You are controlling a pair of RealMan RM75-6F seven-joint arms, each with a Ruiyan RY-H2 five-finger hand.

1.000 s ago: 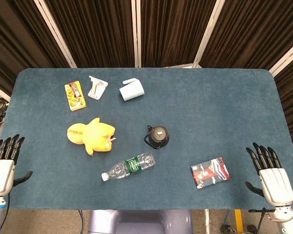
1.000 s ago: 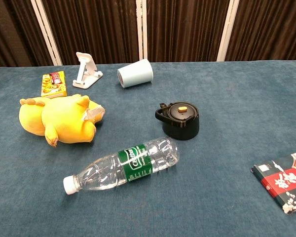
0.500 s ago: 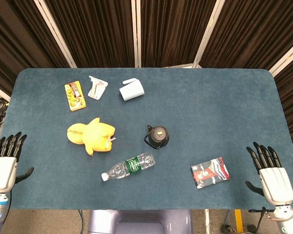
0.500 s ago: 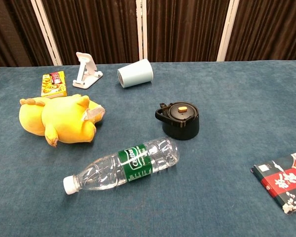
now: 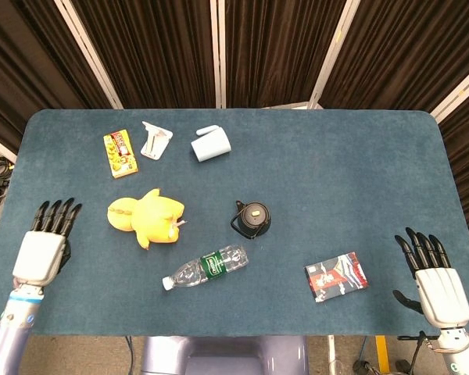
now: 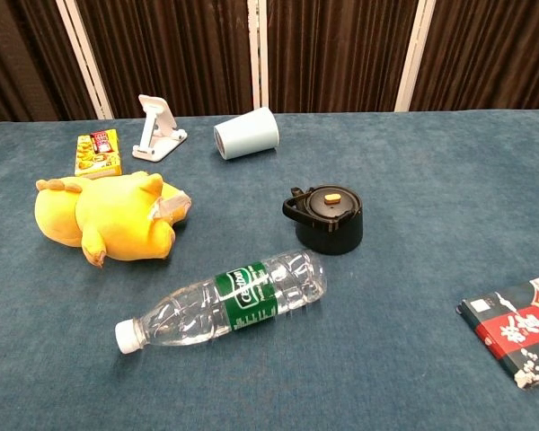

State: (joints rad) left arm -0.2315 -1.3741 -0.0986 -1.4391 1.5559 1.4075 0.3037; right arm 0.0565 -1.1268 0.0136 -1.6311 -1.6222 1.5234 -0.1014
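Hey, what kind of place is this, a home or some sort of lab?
Probably a robot test lab: a blue felt-covered table walled by dark curtained panels, with unrelated props scattered on it, such as a yellow plush toy and a clear plastic water bottle.

The head view looks steeply down from above the table's near edge, taking in the whole table (image 5: 359,156) to its far corners. The chest view sits low and close at that edge, facing the far edge. Both share the water bottle (image 5: 205,267) (image 6: 223,304) and black lid (image 5: 251,219) (image 6: 326,218).

Packet (image 6: 514,338) — chest view — perhaps half cropped.
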